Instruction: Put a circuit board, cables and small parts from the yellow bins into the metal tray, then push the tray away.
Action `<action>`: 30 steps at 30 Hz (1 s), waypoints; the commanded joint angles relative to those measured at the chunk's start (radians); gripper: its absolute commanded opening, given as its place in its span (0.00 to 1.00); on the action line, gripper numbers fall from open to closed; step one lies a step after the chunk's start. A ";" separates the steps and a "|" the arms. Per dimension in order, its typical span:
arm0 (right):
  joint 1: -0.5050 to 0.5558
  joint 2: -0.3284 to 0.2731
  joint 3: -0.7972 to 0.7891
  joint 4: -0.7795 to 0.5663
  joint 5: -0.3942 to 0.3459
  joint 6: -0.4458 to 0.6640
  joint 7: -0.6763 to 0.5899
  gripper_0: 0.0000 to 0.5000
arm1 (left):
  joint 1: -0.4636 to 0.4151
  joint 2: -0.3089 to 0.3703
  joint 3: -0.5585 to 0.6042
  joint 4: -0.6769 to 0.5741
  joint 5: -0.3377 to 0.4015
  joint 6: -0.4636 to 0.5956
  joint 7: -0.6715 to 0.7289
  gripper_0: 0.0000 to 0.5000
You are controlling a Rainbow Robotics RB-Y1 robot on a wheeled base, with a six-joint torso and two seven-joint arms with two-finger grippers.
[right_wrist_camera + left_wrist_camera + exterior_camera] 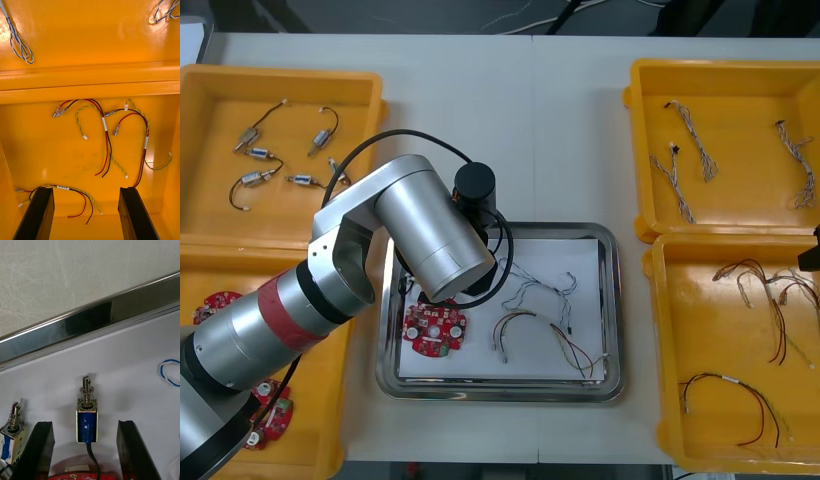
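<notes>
My left arm (430, 235) reaches over the metal tray (498, 388), which is white inside. In the left wrist view my left gripper (85, 423) is open just above the liner. A small metal part (87, 420) with a black lead lies between the fingers, touching neither. A second small metal part (13, 431) lies just outside one finger. The tray also holds a red circuit board (433, 328), a blue and white cable (540, 290), and a black, red and yellow cable (575, 350). My right gripper (86, 195) hangs open over red and yellow cables (105, 127).
The far left yellow bin (210, 85) holds several small metal parts (255, 180); the near left bin (330, 400) holds circuit boards (220, 305). The far right bin (740, 80) holds blue and white cables (690, 150); the near right bin (660, 350) holds red and yellow cables. The tray rim (93, 320) lies just beyond the left fingers.
</notes>
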 commanded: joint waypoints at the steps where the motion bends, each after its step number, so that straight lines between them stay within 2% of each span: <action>1: 0.011 0.006 -0.032 -0.030 0.000 0.003 0.010 1.00 | -0.011 -0.028 -0.016 -0.013 -0.012 -0.010 0.031 1.00; 8: 0.011 0.006 -0.032 -0.030 0.000 0.003 0.010 1.00 | -0.009 -0.027 0.001 -0.037 -0.006 0.002 0.031 1.00; 18: 0.011 0.006 -0.032 -0.030 0.000 0.003 0.010 1.00 | -0.025 0.001 0.118 -0.155 0.104 0.094 0.022 1.00; 26: 0.011 0.006 -0.032 -0.030 0.000 0.003 0.010 1.00 | -0.031 0.094 0.239 -0.261 0.227 0.186 0.016 1.00; 27: 0.011 0.006 -0.032 -0.030 0.000 0.003 0.010 1.00 | -0.029 0.125 0.274 -0.281 0.262 0.209 0.014 1.00; 28: 0.011 0.006 -0.032 -0.030 0.000 0.003 0.010 1.00 | -0.029 0.125 0.274 -0.281 0.262 0.209 0.014 1.00; 30: 0.011 0.006 -0.032 -0.030 0.000 0.003 0.010 1.00 | -0.028 0.170 0.326 -0.298 0.319 0.234 0.011 1.00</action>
